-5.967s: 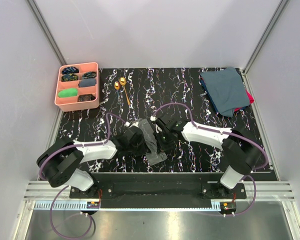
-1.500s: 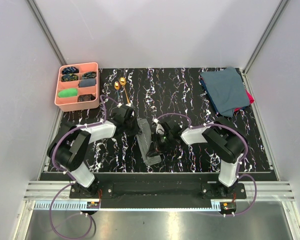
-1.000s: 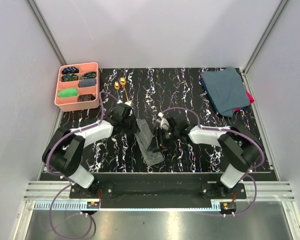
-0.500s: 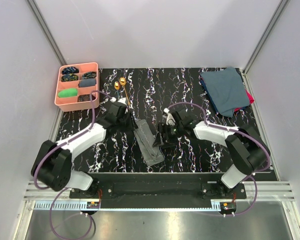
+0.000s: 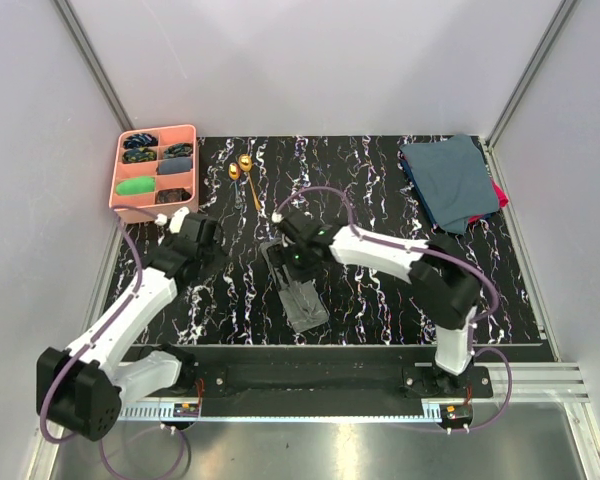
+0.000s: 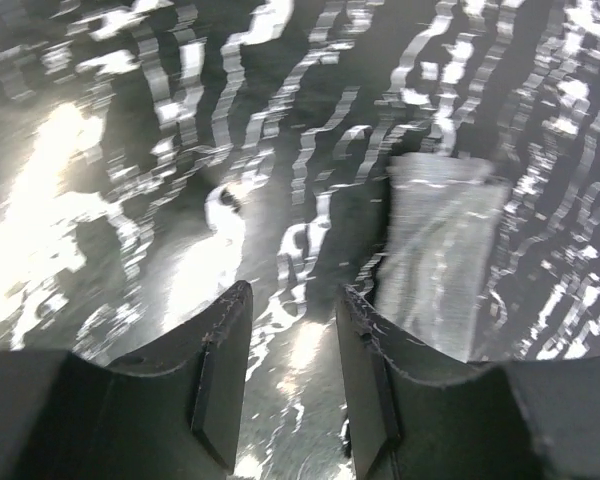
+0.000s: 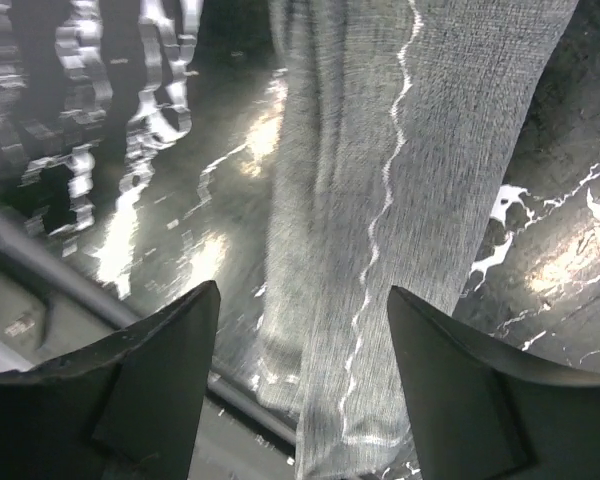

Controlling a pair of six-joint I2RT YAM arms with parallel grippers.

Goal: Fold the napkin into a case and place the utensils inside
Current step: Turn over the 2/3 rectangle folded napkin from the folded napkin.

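Right jaws wide above the napkin (image 7: 380,200); left jaws ajar, empty, apart from it

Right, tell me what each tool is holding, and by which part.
Nothing is held. The left tool is open over the black marbled tabletop; the right tool is open above the narrow folded grey fabric napkin.
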